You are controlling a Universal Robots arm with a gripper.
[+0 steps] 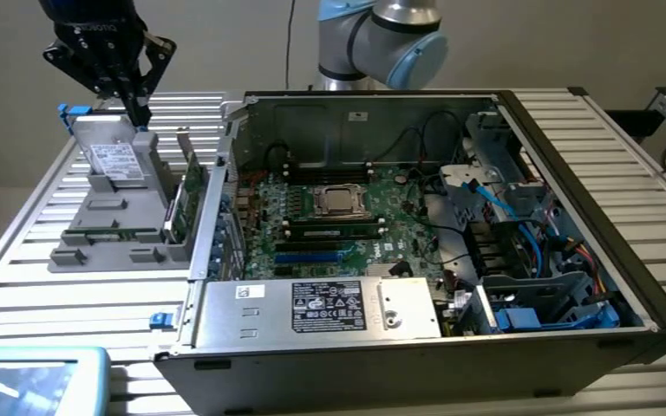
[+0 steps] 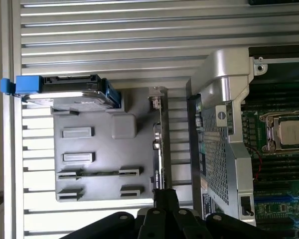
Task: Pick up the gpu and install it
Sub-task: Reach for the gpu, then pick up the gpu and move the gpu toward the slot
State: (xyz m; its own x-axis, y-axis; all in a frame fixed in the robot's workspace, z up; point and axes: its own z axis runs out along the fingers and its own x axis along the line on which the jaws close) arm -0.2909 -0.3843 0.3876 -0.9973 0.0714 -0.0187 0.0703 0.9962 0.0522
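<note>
The gpu (image 1: pixel 184 184) stands on edge in the right side of a grey holder (image 1: pixel 111 247), left of the computer case in the exterior view. From the wrist view the gpu (image 2: pixel 158 144) is a thin strip seen from above, with its silver bracket along the edge. My gripper (image 1: pixel 139 111) hangs high over the gpu. Its fingers (image 2: pixel 165 198) are shut together with nothing between them, and they line up over one end of the card.
A grey hard drive (image 1: pixel 114 161) in a blue caddy (image 2: pixel 27 83) stands at the holder's far end. The open computer case (image 1: pixel 564 173) shows the motherboard with its CPU (image 1: pixel 340 200) and the power supply (image 1: pixel 327 308). Everything rests on a slatted metal table (image 1: pixel 32 217).
</note>
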